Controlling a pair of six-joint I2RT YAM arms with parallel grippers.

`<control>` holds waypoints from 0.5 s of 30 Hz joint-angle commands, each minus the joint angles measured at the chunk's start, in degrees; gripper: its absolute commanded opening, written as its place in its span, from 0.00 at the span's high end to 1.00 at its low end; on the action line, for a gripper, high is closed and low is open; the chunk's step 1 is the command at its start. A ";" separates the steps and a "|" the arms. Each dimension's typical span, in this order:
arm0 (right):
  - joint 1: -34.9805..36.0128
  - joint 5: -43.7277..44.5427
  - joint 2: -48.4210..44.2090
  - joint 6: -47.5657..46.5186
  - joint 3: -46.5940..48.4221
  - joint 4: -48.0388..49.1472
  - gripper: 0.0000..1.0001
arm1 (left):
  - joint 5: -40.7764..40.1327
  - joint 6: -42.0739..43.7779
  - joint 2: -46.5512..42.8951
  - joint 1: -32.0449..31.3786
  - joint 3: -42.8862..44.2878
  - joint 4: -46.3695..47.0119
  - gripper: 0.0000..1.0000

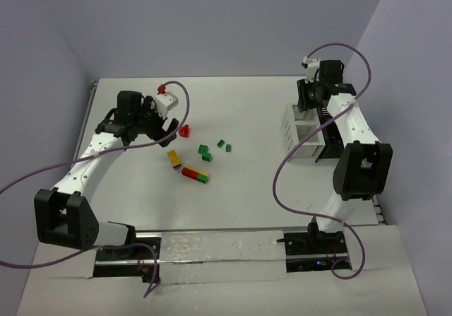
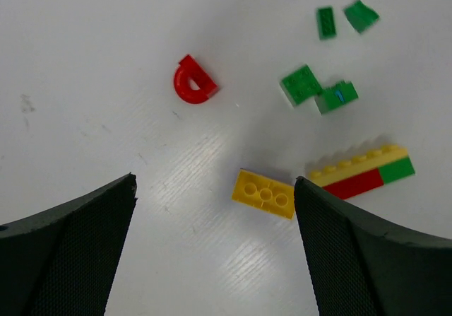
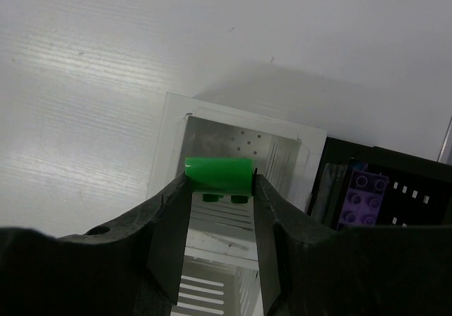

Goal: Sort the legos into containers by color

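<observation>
My right claw [image 3: 219, 184] is clenched on a small green plastic brick [image 3: 219, 174], holding it over an open compartment of the white slatted plastic box [image 3: 169, 143]. Just beside that box sits the low black divided tray [image 3: 402, 171] with a purple studded brick [image 3: 361, 199] in it. My left claw [image 2: 215, 185] hangs released and spread wide above the white table [image 2: 92, 61], over a flat yellow three-stud brick [image 2: 263, 194].

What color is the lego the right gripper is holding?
Green lego, clearest in right wrist view.

The white bench [image 1: 247, 203] is carrying a red half-round plastic brick [image 2: 193, 84], small green bricks [image 2: 302, 85], a flat yellow brick [image 2: 264, 194], a yellow-red-green stacked bar [image 2: 360, 173], and a white slatted box [image 3: 169, 139] just beside a black tray [image 3: 417, 171].
</observation>
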 commanded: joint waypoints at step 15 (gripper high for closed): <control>0.30 -4.65 -4.10 2.55 0.90 -2.88 0.00 | 15.34 78.69 11.97 2.00 7.88 -33.90 0.10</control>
